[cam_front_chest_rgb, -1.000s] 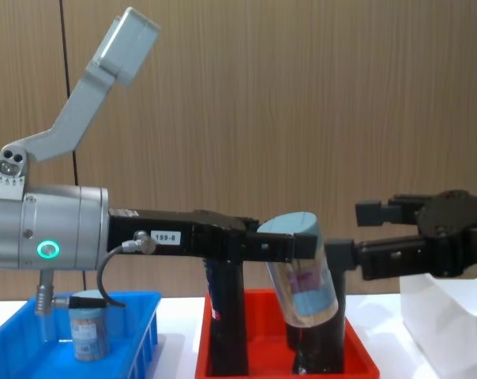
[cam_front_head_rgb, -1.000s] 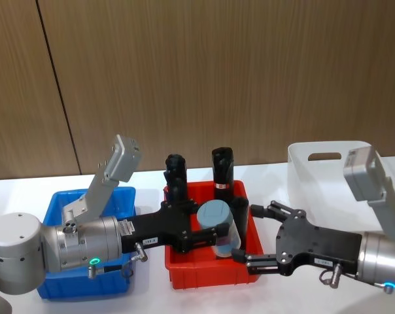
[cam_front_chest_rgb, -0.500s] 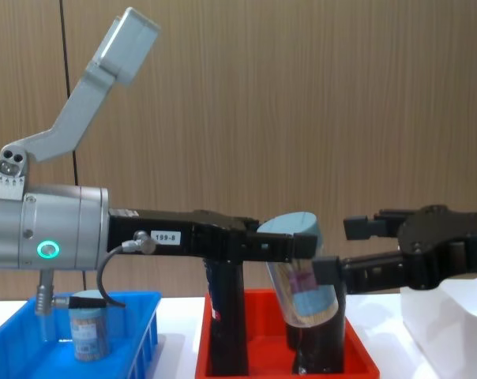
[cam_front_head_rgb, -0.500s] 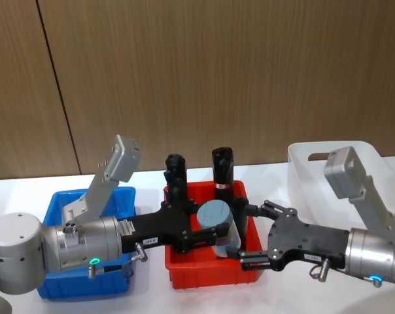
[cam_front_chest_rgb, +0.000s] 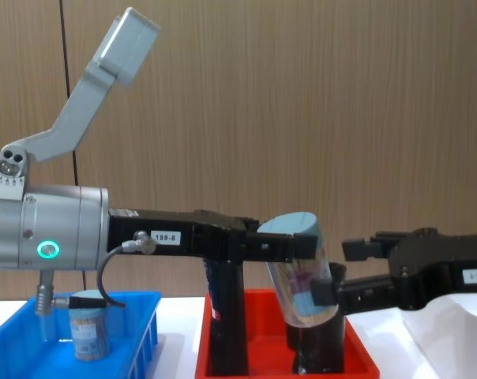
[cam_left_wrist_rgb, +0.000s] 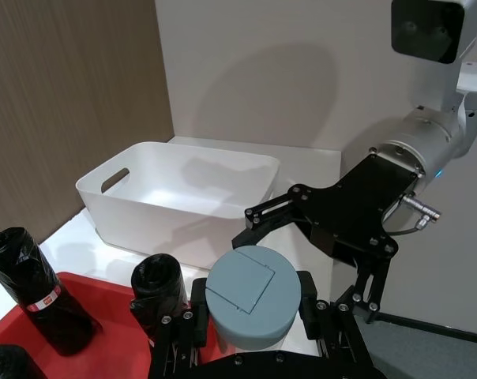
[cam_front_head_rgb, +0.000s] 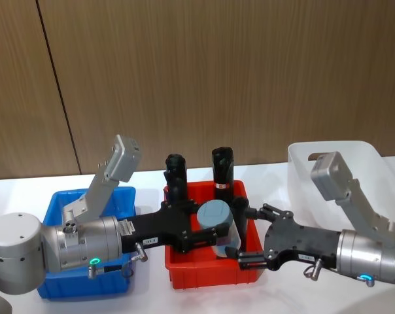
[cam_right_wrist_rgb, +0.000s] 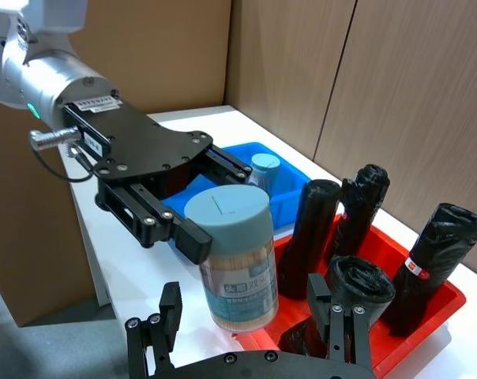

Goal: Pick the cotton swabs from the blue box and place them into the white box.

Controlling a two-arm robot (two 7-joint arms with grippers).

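A tub of cotton swabs (cam_front_head_rgb: 217,222) with a pale blue lid hangs tilted above the red tray, and my left gripper (cam_front_head_rgb: 214,234) is shut on it just under the lid (cam_left_wrist_rgb: 252,294). My right gripper (cam_front_head_rgb: 246,234) is open. Its fingers (cam_right_wrist_rgb: 169,304) stand on either side of the tub's (cam_right_wrist_rgb: 237,260) lower half. From the chest, the right gripper (cam_front_chest_rgb: 337,272) reaches the tub (cam_front_chest_rgb: 302,272) from the right; whether they touch is unclear. Another swab tub (cam_front_chest_rgb: 88,328) stands in the blue box (cam_front_chest_rgb: 17,347). The white box (cam_front_head_rgb: 328,154) sits at the right.
A red tray (cam_front_head_rgb: 210,275) lies between the two boxes, directly under the held tub, with several upright black tubes (cam_right_wrist_rgb: 309,229) in it. The blue box (cam_front_head_rgb: 80,288) is under my left arm. A wood-panelled wall stands behind the table.
My right gripper has moved left, from beside the red tray up to the held tub, so its open fingers now flank it. The left arm and the tub have stayed still.
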